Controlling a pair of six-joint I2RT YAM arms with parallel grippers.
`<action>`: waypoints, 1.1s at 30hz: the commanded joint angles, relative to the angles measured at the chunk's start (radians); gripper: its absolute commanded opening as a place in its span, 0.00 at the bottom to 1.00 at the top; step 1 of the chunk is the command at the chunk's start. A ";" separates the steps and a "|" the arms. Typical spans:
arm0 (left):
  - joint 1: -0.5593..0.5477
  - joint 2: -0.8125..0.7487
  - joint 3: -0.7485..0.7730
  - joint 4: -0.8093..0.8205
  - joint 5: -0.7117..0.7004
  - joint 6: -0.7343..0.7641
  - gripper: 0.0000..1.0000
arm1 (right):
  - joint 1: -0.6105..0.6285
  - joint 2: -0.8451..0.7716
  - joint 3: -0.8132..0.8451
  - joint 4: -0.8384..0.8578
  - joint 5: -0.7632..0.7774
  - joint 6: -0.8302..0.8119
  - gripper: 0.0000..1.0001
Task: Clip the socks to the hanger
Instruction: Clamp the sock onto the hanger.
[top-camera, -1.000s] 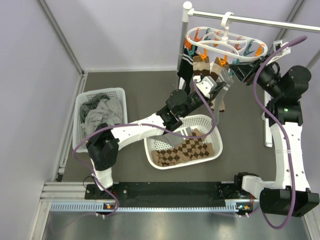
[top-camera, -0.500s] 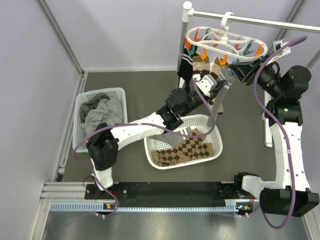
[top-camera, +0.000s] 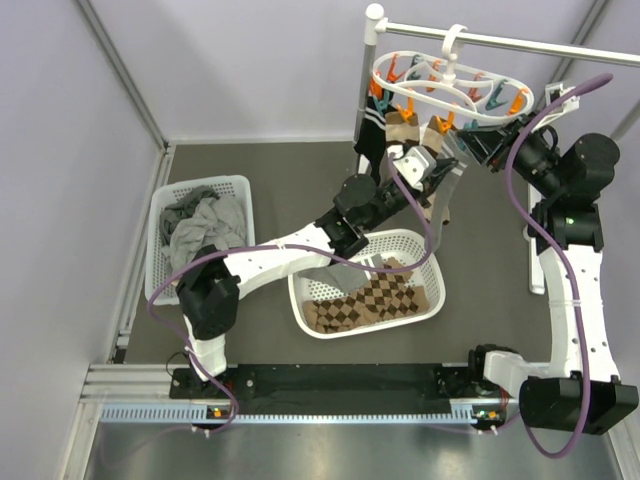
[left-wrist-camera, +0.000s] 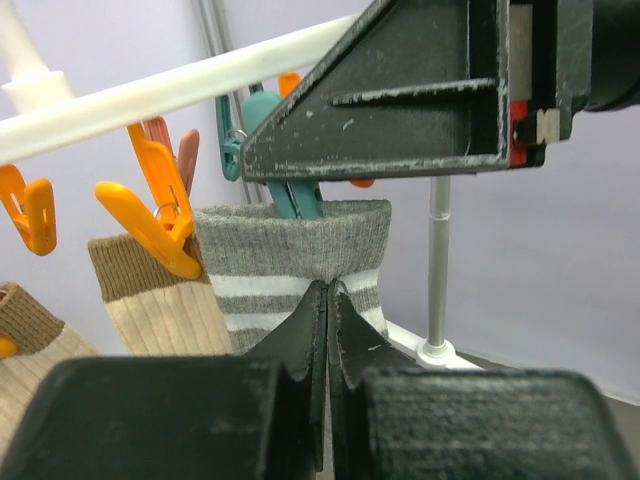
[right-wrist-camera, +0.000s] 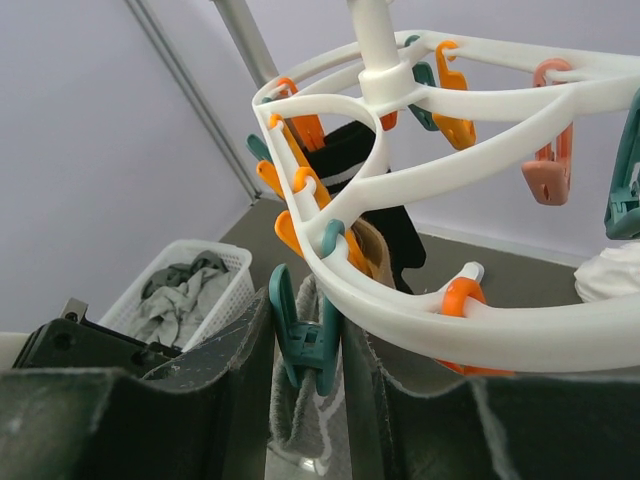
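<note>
Socks (top-camera: 403, 132): at the far right of the table, at the hanger (right-wrist-camera: 540, 335), which hooks over a white rail (top-camera: 520, 40). The black sock (top-camera: 368, 135) and the tan socks (left-wrist-camera: 150, 300) hang there from orange pegs (left-wrist-camera: 150, 215).
Grey sock (left-wrist-camera: 290, 240): its striped cuff is up under the ring, and a teal peg (right-wrist-camera: 300, 345) sits at the top edge. I cannot tell if the peg bites it already.
Left claw (left-wrist-camera: 328, 300): the fingers are pressed fully together and pinch the cuff of the grey sock from below.
Right claw (right-wrist-camera: 308, 330): almost closed, with the two fingers squeezing the teal peg from both sides.
Middle basket (top-camera: 372, 322): white mesh, it holds a brown diamond cloth (top-camera: 375, 300) and a grey piece (top-camera: 345, 275) beside it.
Left basket (top-camera: 200, 183): white mesh, it holds a heap of grey garments (top-camera: 200, 230).
Change from one second ago: my left claw carried the cuff a little higher, closer to the hanger. Both grips are the same as before. The baskets and what lies in them did not move.
</note>
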 joint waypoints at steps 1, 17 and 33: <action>0.000 -0.003 0.057 0.053 0.019 -0.010 0.00 | -0.011 -0.019 -0.009 0.051 -0.014 0.011 0.00; 0.000 -0.005 0.059 0.059 0.000 -0.033 0.00 | -0.011 -0.028 0.031 0.014 0.002 -0.006 0.25; 0.000 -0.013 0.050 0.048 -0.012 -0.046 0.00 | -0.011 -0.071 0.146 -0.139 0.043 -0.100 0.73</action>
